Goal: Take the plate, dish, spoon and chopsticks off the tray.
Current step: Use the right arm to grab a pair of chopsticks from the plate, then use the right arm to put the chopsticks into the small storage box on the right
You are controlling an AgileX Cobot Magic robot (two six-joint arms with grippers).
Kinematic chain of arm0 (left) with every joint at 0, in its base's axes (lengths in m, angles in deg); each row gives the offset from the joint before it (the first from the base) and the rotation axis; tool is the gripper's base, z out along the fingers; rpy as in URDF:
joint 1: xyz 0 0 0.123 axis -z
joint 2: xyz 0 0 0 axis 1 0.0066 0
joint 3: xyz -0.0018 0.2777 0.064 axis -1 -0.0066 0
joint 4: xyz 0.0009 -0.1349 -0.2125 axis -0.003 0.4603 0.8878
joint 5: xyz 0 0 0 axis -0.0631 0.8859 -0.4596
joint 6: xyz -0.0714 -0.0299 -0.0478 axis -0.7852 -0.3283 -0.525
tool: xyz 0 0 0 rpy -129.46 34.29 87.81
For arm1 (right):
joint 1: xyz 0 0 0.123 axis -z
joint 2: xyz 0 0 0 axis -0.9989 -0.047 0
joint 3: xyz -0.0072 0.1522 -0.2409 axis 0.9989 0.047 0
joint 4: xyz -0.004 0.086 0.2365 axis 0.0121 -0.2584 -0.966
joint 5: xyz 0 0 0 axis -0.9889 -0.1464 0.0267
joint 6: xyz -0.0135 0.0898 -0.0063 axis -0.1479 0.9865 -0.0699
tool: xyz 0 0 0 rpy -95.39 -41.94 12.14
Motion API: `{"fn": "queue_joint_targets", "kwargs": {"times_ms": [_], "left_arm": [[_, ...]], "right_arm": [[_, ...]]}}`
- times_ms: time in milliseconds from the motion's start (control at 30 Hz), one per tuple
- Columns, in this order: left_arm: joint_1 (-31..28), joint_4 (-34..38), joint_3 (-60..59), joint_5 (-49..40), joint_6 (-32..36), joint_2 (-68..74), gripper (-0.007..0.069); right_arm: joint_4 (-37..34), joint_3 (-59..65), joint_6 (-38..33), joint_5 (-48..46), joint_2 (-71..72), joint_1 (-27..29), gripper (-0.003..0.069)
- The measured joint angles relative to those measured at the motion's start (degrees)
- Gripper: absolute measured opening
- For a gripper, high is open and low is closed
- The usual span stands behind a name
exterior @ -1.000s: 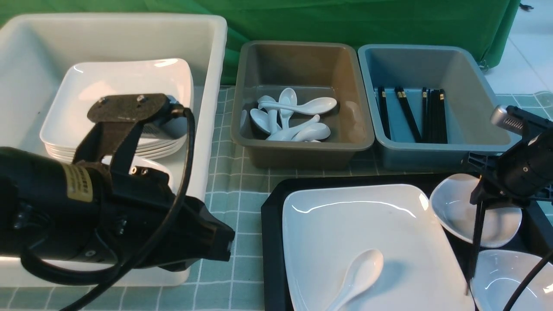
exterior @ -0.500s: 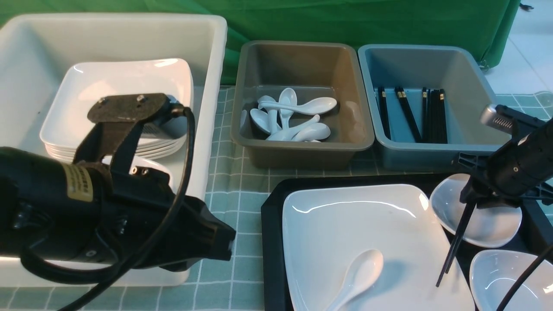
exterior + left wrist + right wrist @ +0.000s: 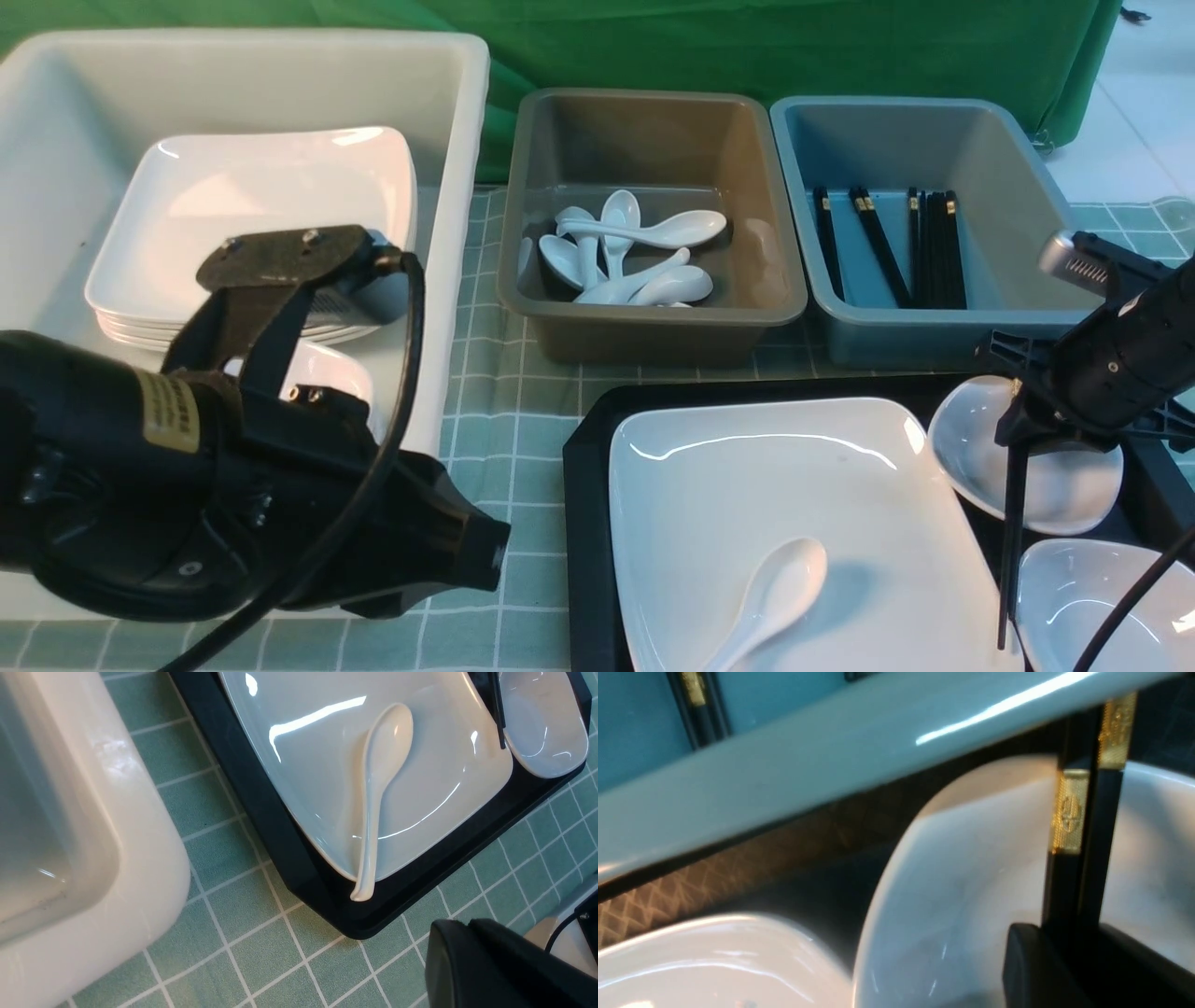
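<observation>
Chopsticks [image 3: 1009, 541] hang vertical, tips down, pinched by right gripper [image 3: 1019, 431]; left gripper [image 3: 490, 553] closed.

White plate [image 3: 747, 485] and spoon [image 3: 780, 583], black tray [image 3: 583, 523] — black chopsticks [image 3: 1008, 546] banded gold, cloth [image 3: 504, 411] green with white checks.

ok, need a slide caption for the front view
Right gripper holds the chopsticks hanging nearly upright over the tray, with the spoon lying on the plate.
</observation>
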Motion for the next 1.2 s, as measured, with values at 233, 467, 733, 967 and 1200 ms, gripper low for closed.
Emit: {"fn": "queue_joint_targets", "kwargs": {"times_ms": [233, 467, 733, 967, 1200], "left_arm": [[0.00, 0.02, 0.00, -0.06, 0.00, 0.00, 0.0008], [0.00, 0.02, 0.00, 0.24, 0.06, 0.00, 0.0008], [0.00, 0.07, 0.00, 0.42, 1.94, 0.00, 0.0008], [0.00, -0.43, 0.00, 0.81, 3.61, 0.00, 0.0010], [0.00, -0.67, 0.00, 0.83, 4.09, 0.00, 0.0009]], "right_arm": [[0.39, 0.06, 0.47, -5.40, 1.52, 0.00, 0.0153], [1.42, 0.34, 0.47, -11.06, 6.17, 0.00, 0.0153], [3.38, 2.26, 0.47, -17.68, 13.61, 0.00, 0.0153], [1.55, 1.73, 0.08, -24.83, 17.29, 0.00, 0.0153], [-3.43, -8.32, -1.40, -26.64, 17.06, 0.00, 0.0153]]}}
